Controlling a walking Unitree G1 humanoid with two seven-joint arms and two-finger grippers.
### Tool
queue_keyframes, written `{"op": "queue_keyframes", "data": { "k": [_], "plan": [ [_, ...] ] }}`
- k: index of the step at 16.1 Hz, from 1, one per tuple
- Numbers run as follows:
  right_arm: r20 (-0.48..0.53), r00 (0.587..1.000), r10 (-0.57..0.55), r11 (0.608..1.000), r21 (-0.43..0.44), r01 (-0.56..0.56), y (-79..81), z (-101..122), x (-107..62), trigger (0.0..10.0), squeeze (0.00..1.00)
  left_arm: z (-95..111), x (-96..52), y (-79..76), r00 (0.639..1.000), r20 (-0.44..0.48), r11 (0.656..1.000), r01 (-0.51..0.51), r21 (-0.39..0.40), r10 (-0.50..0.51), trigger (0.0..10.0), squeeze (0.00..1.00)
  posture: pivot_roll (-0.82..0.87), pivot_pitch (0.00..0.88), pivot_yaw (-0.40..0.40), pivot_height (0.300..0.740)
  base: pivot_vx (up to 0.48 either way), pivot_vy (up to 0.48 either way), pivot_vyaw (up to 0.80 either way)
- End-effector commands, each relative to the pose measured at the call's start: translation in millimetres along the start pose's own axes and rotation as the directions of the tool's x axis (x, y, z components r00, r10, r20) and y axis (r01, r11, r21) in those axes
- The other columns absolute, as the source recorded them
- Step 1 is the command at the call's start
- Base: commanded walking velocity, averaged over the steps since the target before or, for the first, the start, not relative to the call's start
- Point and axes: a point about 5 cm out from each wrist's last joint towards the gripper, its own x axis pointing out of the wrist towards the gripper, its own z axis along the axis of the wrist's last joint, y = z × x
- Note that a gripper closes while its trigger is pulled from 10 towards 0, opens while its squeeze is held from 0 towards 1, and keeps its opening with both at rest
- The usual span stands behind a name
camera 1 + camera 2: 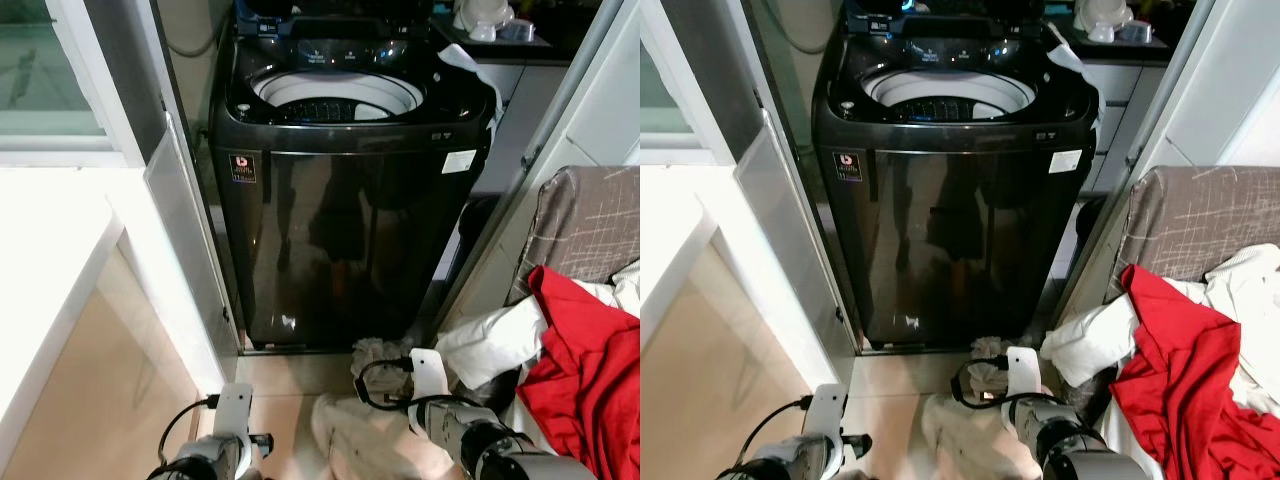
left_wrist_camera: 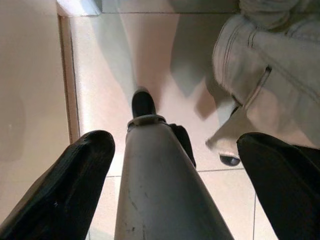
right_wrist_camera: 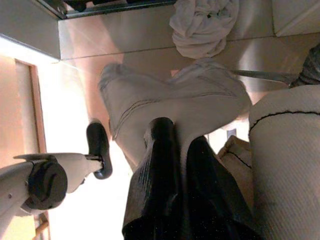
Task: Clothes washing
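**Beige trousers pinched on the floor before the washer**

Beige trousers (image 3: 175, 105) lie crumpled on the tiled floor (image 2: 100, 75), just in front of the black top-loading washing machine (image 1: 350, 200). Your right gripper (image 3: 175, 150) is down on them, its two black fingers pressed together with a fold of the pale fabric caught between the tips. A small wad of whitish cloth (image 3: 205, 25) sits on the floor between the trousers and the base of the machine.

Your left gripper (image 2: 170, 165) hangs low over the bare tiles beside the trousers, its fingers (image 2: 65, 185) spread wide and holding nothing; you look between them down the gripper's own grey shaft (image 2: 160, 190) to its dark tip.

The washer's lid is up and you can see the pale rim of the drum (image 1: 335, 95). To your right a brown chair (image 1: 1200, 230) carries a heap of laundry: a red garment (image 1: 1190, 390) on top, white clothes (image 1: 1090, 340) hanging off its near edge.
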Motion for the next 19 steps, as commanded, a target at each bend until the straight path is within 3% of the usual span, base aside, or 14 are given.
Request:
{"op": "queue_keyframes", "data": {
  "k": [1,6,19],
  "plan": [
    [0.046,0.999,-0.027,0.999,0.027,0.026,-6.1,10,-1.6,10.0,0.00,3,-0.5,5.2,1.000,0.018,1.000,-0.023,0.000,0.023,10.0,0.00,-0.06,0.000,-0.033,0.740,0.000,0.000,0.00],
    [0.033,0.999,-0.036,0.997,0.075,0.034,-7.7,6,-1.3,10.0,0.00,0,-0.7,11.5,0.999,0.024,0.999,-0.049,0.016,0.048,10.0,0.00,-0.06,0.000,-0.032,0.740,0.000,0.000,0.00],
    [0.034,0.998,-0.051,0.997,0.058,0.049,-12.8,7,-2.0,10.0,0.00,3,-1.2,15.5,0.997,0.037,0.997,-0.063,0.040,0.061,10.0,0.00,-0.09,0.000,-0.018,0.740,0.000,0.000,0.00]
  ]
}}
